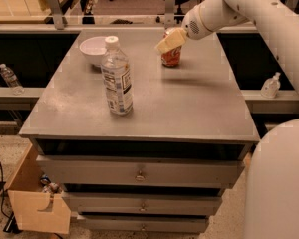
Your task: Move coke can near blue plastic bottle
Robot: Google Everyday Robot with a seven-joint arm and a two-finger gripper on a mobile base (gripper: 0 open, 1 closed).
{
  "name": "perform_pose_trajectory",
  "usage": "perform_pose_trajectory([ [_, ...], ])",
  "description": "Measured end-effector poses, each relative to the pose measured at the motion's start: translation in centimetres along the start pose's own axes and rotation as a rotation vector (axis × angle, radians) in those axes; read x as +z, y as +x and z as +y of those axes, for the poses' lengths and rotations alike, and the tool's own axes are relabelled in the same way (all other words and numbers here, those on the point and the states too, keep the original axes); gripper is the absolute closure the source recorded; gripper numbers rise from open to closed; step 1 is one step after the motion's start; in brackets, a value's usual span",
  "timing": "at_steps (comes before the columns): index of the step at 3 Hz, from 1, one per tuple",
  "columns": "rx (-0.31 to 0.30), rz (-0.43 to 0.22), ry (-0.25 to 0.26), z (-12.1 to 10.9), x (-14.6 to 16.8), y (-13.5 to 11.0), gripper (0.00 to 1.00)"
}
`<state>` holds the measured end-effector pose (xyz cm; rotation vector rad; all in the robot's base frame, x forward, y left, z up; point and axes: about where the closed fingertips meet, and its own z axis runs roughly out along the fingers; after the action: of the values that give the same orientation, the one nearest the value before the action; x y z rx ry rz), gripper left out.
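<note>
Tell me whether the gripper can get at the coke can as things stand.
Probably yes. The gripper hangs right at the top of the coke can, with nothing between them; the bowl and the bottle stand well off to one side.

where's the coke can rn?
Camera view: the coke can is toward the table's far edge, image-right of the white bowl and beyond the blue plastic bottle, with the gripper at its top.

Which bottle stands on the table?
The tall white-capped bottle; the claw is at the coke can. Both small bottles sit on side ledges.
</note>
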<state>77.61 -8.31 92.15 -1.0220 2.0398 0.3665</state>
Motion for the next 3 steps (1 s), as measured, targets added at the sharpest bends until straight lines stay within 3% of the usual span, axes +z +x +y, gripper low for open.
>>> perform_pose_trajectory([
  [3, 0.015, -0.037, 0.004, -0.58, -0.28, 0.10, 0.87],
])
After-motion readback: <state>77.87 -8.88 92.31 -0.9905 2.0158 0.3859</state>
